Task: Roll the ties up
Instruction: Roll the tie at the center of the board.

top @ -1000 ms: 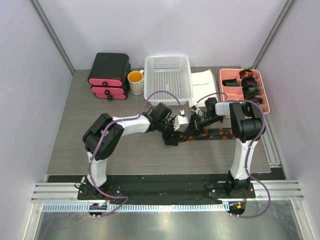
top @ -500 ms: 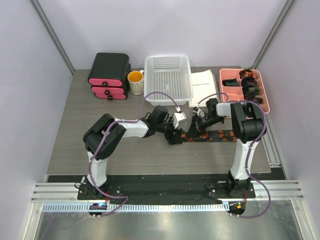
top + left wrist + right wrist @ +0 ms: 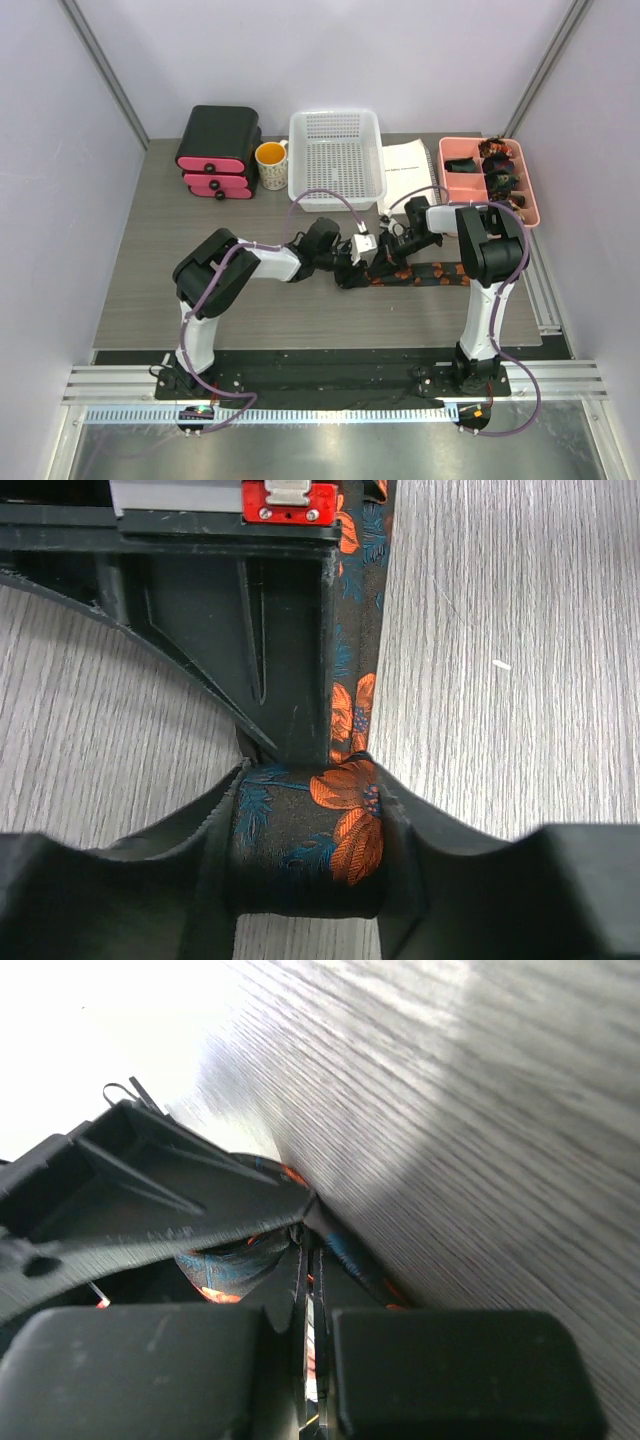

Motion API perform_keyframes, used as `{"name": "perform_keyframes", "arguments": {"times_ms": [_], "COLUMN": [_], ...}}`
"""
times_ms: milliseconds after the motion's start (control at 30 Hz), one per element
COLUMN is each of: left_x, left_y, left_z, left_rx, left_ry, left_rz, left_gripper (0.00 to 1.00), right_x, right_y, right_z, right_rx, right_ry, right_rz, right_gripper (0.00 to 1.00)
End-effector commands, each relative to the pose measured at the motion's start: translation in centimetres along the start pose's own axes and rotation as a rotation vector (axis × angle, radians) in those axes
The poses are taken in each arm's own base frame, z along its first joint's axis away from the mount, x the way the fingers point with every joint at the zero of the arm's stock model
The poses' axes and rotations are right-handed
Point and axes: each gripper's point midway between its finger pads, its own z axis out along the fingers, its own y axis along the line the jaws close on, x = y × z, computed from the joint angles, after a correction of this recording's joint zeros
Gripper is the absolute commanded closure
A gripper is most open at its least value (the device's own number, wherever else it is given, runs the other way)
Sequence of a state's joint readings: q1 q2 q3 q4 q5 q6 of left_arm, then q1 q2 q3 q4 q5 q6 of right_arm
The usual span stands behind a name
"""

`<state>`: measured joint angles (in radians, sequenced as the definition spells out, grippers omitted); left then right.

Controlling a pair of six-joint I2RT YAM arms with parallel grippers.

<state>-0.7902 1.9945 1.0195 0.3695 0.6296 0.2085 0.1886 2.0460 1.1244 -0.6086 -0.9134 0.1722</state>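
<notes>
- The tie point(image 3: 432, 270) lies flat on the table point(image 3: 170, 270) mid-front, its long axis left to right, with the rolled end point(image 3: 315, 855) at the left.
- The printed sheet point(image 3: 408, 166) is too small to read, and the red tag point(image 3: 287, 494) shows no legible writing.
- The left gripper point(image 3: 310, 815) is low, reaching rightward, and clamped on the rolled end.
- The right gripper point(image 3: 386, 254) has its arm folded with the elbow high. Its fingers are together at the tie; I cannot tell whether cloth is pinched.

**Grey wood-grain table point(image 3: 170, 319) carries 6 things**

Along the far edge, left to right: a black-and-pink drawer box point(image 3: 218, 150), a yellow mug point(image 3: 271, 165), a white basket point(image 3: 337, 158), a paper booklet point(image 3: 410, 170), a pink tray point(image 3: 531, 200). Nearer, 1 dark orange-patterned tie point(image 3: 435, 271) lies stretched flat.
</notes>
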Motion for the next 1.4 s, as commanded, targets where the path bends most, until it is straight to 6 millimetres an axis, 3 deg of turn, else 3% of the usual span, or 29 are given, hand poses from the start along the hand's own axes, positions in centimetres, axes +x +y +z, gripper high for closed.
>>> {"name": "perform_keyframes", "arguments": {"times_ms": [0,167,300,367,533,800,1033,1167,1267,1300,1367], "left_x": [1.9,4.2,6.4,7.2,8.9,9.3,10.0,10.2,10.2,10.3,10.1], "left_y": [-0.1,0.2,-0.1,-0.4,-1.0,-0.6,-1.0,-1.0,-1.1,-1.2,-1.5], "left_z": [0.3,-1.0,-2.4,-3.1,-4.1,-5.2,-5.0,-4.9,-4.9,-5.0,-5.0], "left_rx": [-0.005,-0.036,-0.037,-0.021,0.022,0.01,0.017,0.02,0.028,0.033,0.052], "left_ry": [0.072,0.222,0.383,0.457,0.594,0.713,0.732,0.739,0.74,0.744,0.733], "left_rz": [-0.019,0.006,0.063,0.093,0.108,0.112,0.093,0.097,0.099,0.092,0.08], "left_gripper": [0.61,0.8,0.87,0.88,0.89,0.88,0.85,0.83,0.79,0.78,0.73], "right_x": [-0.9,-0.8,-1.1,-1.0,-1.5,-1.6,-1.1,-0.6,-0.2,0.0,-0.2], "right_y": [-5.5,-3.3,-1.3,0.0,0.0,4.3,6.2,5.6,4.2,3.6,2.7], "right_z": [1.5,1.4,-0.6,-1.8,-3.9,-3.6,-2.2,-0.6,0.1,0.3,0.4], "right_rx": [0.263,0.199,0.177,0.149,0.152,-0.104,-0.173,-0.143,-0.088,-0.066,-0.024], "right_ry": [-0.049,-0.054,-0.066,-0.068,-0.094,-0.128,-0.14,-0.118,-0.094,-0.084,-0.086], "right_rz": [-0.055,-0.071,-0.129,-0.151,-0.147,-0.095,-0.098,-0.12,-0.125,-0.107,-0.128], "right_gripper": [0.99,0.99,0.81,0.79,0.76,0.55,0.48,0.51,0.7,0.86,0.99]}}
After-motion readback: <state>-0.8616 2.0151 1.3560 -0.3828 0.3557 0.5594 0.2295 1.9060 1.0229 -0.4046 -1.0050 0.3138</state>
